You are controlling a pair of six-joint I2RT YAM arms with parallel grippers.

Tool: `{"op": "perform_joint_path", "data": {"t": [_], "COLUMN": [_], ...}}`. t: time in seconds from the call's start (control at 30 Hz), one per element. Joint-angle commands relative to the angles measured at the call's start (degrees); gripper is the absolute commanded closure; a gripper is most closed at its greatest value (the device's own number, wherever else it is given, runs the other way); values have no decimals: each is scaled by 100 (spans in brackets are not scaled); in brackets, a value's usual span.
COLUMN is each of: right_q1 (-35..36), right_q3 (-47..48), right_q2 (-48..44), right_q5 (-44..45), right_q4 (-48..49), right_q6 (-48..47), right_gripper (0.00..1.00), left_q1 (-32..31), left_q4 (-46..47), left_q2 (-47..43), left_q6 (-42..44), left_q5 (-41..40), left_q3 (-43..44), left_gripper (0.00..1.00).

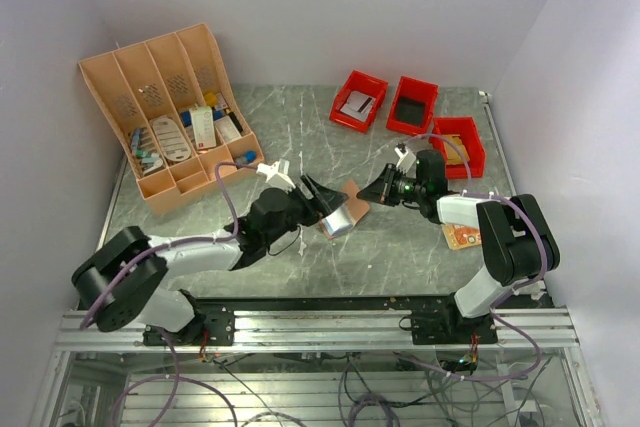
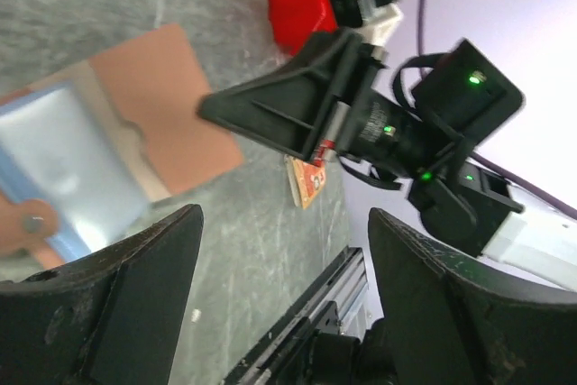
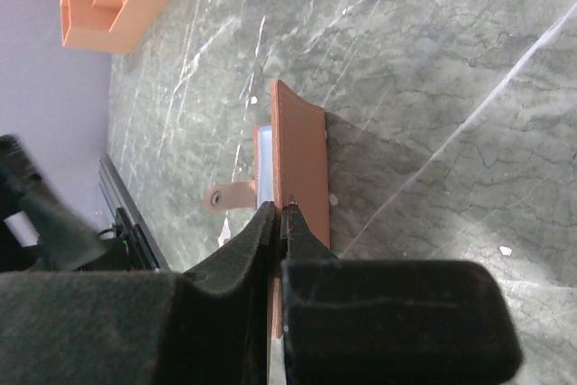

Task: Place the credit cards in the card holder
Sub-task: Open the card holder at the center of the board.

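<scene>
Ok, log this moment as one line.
left hand: open, by card holder | right hand: shut, tips at its flap | card holder: open on table | card: on card holder

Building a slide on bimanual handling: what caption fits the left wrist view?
Open left gripper above the unfolded card holder; the shut right gripper reaches over its brown flap.

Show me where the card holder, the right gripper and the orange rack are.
card holder [image 2: 167,101]: left wrist view, tan flap.
right gripper [image 3: 279,218]: right wrist view, closed fingertips.
orange rack [image 1: 118,77]: top view, bare upper slot.
</scene>
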Motion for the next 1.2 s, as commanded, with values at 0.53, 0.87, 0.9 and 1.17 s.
{"op": "perform_joint_path", "data": {"t": [0.53,0.87,0.9,1.17], "right_q1": [-33,-33,-37,-32], "right_q3": [110,193,194,255], "right_q2": [229,306,309,421], "right_q5": [-108,-48,-46,-98], "right_q4": [-64,-223,-220,-277], "right_q6": [46,-92,-103,-141], "right_gripper": [100,100,100,100], "left_q1": [-722,-712,-709,-678], "left_q4": [-2732,-2615,-2658,-2500], "left_q2": [728,923,935,878], "left_q6": [-75,179,171,225], "left_q5": [-1410,-1660,-1648,-1621], "left_q3": [1496,1230,1235,982], "left_gripper": [16,13,13,11]}}
